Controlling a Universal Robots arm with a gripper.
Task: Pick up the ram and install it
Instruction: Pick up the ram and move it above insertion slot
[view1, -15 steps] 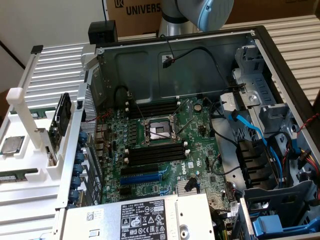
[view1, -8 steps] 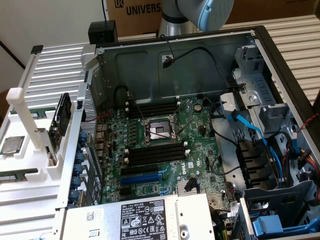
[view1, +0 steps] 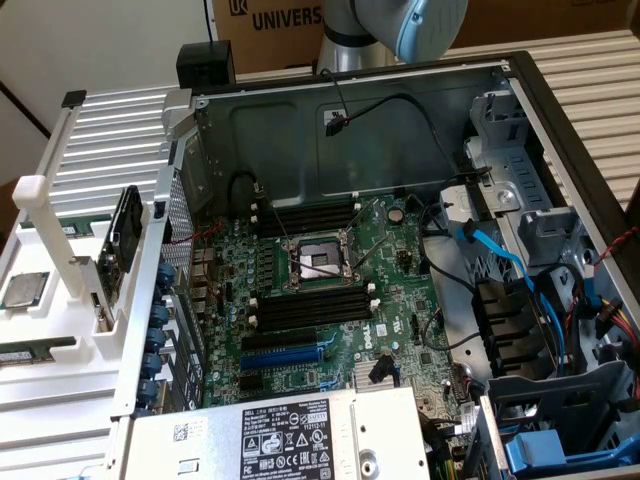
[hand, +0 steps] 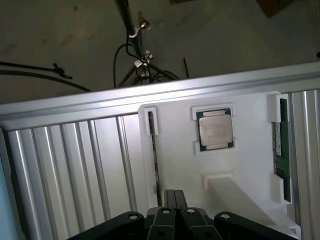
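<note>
The ram (hand: 280, 150), a long green stick with a white label, stands on edge in a slot of the white holder (hand: 175, 145). A second thin stick (hand: 154, 160) stands on edge in another slot of that holder. My gripper (hand: 175, 197) hangs well above the holder, nearest this edge-on stick, its two dark fingers pressed together with nothing between them. In the exterior view the white holder (view1: 60, 300) stands left of the case, with a green stick (view1: 38, 350) standing in it. The motherboard's long black slots (view1: 310, 305) have nothing in them.
A processor chip (hand: 215, 130) sits in the holder between the two sticks. The holder rests on ribbed aluminium rails (hand: 75, 165), with floor and cables beyond. The open computer case (view1: 400, 130) holds blue cables (view1: 510, 265) at the exterior view's right. A power supply (view1: 290, 435) sits at the front.
</note>
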